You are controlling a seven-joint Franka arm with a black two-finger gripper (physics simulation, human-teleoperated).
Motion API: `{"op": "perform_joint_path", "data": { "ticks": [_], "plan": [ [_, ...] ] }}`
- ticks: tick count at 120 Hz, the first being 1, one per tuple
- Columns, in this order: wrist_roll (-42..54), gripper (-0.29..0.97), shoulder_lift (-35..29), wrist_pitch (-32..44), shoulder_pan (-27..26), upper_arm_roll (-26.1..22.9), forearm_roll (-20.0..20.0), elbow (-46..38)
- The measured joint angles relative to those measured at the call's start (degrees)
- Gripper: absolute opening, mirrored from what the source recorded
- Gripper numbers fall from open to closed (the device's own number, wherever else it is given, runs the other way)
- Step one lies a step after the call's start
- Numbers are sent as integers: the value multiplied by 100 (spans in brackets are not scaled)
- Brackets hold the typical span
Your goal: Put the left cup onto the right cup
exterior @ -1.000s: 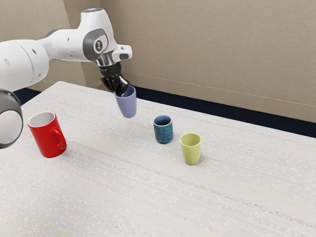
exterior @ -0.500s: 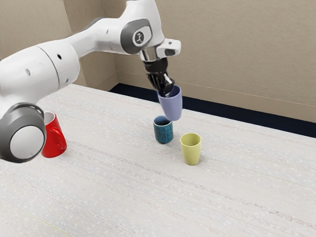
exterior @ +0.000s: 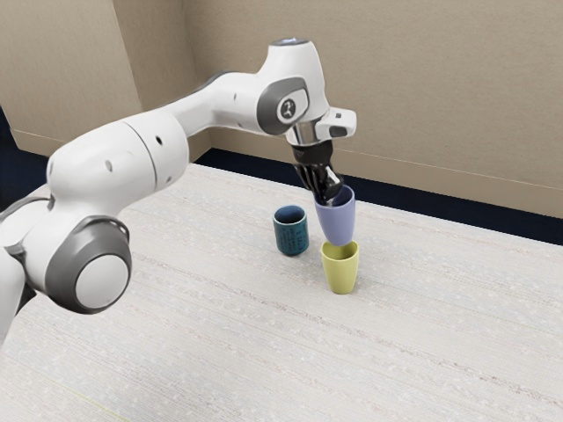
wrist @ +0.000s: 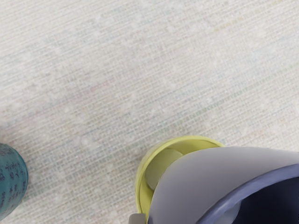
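The placing step is in hand. The lavender cup is held by the tool, which is clamped on the cup's rim. The cup hangs slightly tilted directly over the yellow cup, base at the yellow rim; contact cannot be confirmed. The teal cup stands near on the desk. A short, straightened descent is judged necessary before release.
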Motion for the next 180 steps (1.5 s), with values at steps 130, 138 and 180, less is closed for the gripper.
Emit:
{"op": "perform_joint_path", "data": {
  "ticks": [130, 138, 180],
  "plan": [
    [-134, 46, 346, 3, 4, 71, -31, -42],
    [-136, 52, 236, -35, 3, 71, -32, -52],
    [-138, 65, -1280, -378, 108, 34, -62, -1144]
  ]
}}
